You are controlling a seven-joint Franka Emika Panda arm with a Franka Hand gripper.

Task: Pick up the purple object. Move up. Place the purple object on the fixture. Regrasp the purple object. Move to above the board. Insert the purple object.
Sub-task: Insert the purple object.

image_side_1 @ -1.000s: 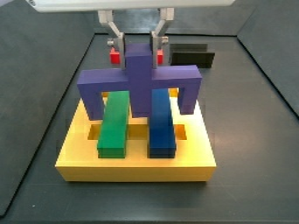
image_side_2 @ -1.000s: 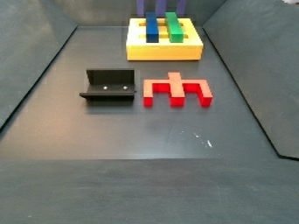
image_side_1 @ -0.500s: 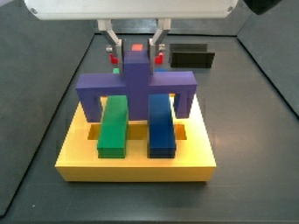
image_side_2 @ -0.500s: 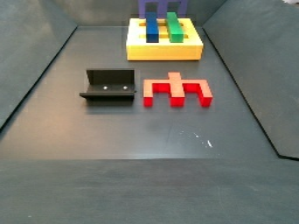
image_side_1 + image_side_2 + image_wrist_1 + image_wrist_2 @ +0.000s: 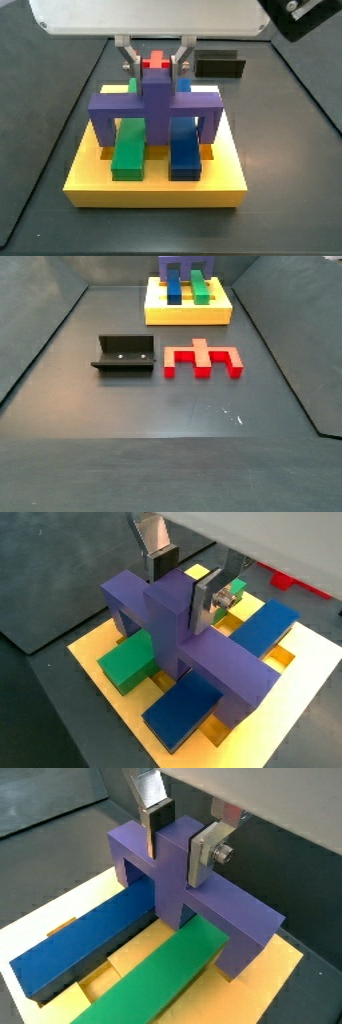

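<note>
Over the green bar (image 5: 130, 147) and the blue bar (image 5: 185, 145), the purple object (image 5: 156, 104) is held just above the yellow board (image 5: 155, 185), its 2 outer legs still above the slots just outside the bars. That position suggests the insertion is still to be made.

The pincer (image 5: 174, 840) is above the board, its 2 silver fingers (image 5: 207, 596) set on either side of the purple object's upright top stem. In both wrist views the plates lie against the stem; they are still closed on it. Gripping that narrow stem would keep the block vertical and its legs aimed down at the slots.

In a side view the board sits at the far edge of the floor. The black fixture (image 5: 122, 353) stands empty near the floor's middle, with the red notched block (image 5: 202, 358) lying flat just beside it, both well apart from the board.
</note>
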